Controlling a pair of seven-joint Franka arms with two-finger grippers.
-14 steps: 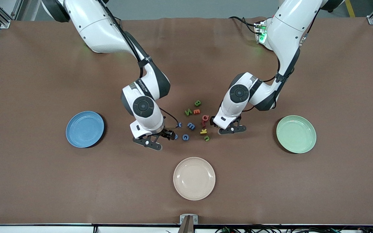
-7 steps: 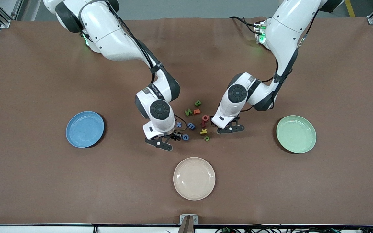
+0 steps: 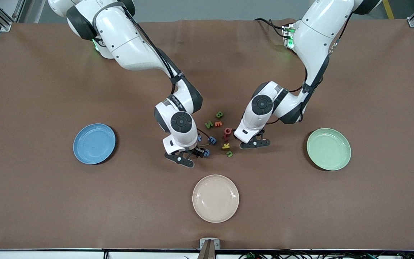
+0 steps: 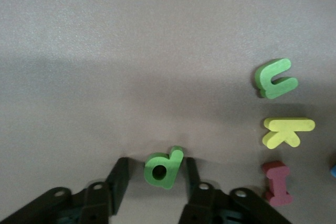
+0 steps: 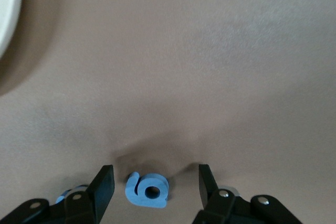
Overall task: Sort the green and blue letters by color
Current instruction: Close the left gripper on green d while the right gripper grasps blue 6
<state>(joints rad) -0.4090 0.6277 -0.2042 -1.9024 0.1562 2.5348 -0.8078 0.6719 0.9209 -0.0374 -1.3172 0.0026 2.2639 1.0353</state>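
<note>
Right arm shifted; letter (image 5: 147,191) between fingers (image 5: 103,186)

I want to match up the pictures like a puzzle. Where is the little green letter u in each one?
Front view: the green u lies in the letter pile, just nearer to the camera than the yellow k.
Left wrist view: the green u lies beside the yellow k, not touching it.
Right wrist view: not in it.
Shared landmark: the yellow k, right next to the u in both views that show it.
</note>
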